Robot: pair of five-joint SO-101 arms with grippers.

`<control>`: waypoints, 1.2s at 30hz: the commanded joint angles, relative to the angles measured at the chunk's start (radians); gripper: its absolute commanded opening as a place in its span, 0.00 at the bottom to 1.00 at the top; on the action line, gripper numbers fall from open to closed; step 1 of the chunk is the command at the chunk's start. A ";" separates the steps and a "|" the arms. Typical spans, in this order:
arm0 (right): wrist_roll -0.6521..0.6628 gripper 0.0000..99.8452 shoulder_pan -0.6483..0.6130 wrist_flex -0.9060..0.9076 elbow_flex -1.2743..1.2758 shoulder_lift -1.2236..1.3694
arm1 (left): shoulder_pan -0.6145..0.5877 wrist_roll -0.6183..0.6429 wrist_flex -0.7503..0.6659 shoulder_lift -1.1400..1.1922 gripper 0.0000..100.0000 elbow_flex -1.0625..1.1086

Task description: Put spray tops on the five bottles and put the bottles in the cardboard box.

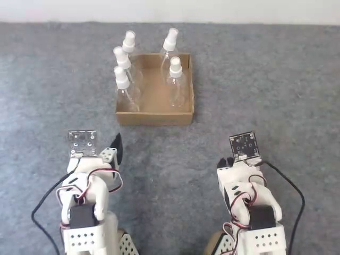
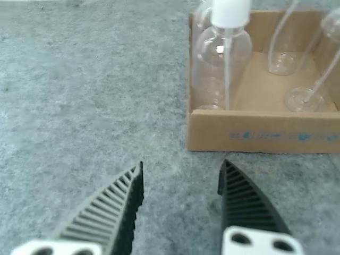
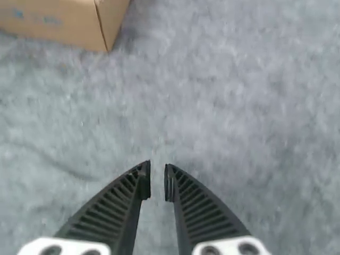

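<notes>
The cardboard box (image 1: 154,114) stands on the grey carpet at the far middle. Several clear bottles with white spray tops stand upright inside it, such as one bottle (image 1: 125,87) at its left wall and another bottle (image 1: 177,79) at the right. My left gripper (image 1: 114,150) is raised, short of the box's near left corner. In its wrist view the left gripper (image 2: 180,178) is open and empty, facing the box (image 2: 255,133) and a capped bottle (image 2: 220,58). My right gripper (image 3: 157,180) is shut on nothing above bare carpet, with the box's corner (image 3: 101,26) farther off.
Grey carpet (image 1: 265,79) spreads on all sides of the box, with open floor between it and both arms. The right arm's body (image 1: 247,196) sits at the near right, the left arm's body (image 1: 85,196) at the near left, cables trailing from each.
</notes>
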 commanded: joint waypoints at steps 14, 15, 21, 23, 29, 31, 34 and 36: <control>0.009 0.01 0.012 0.208 0.020 -0.013 | 0.109 -0.080 0.034 -0.012 0.22 0.004; 0.009 0.01 0.012 0.208 0.020 -0.013 | 0.109 -0.080 0.034 -0.012 0.22 0.004; 0.009 0.01 0.012 0.208 0.020 -0.013 | 0.109 -0.084 0.164 -0.012 0.22 0.004; 0.009 0.01 0.012 0.208 0.020 -0.013 | 0.110 -0.084 0.233 -0.012 0.22 0.004; 0.009 0.01 0.012 0.208 0.020 -0.013 | 0.103 -0.086 0.338 -0.012 0.21 0.004; 0.009 0.01 0.012 0.208 0.020 -0.013 | 0.101 -0.080 0.338 -0.012 0.21 0.004; 0.009 0.01 0.012 0.208 0.020 -0.013 | 0.100 -0.078 0.338 -0.012 0.21 0.004; 0.009 0.01 0.012 0.208 0.020 -0.013 | 0.101 -0.078 0.338 -0.012 0.21 0.004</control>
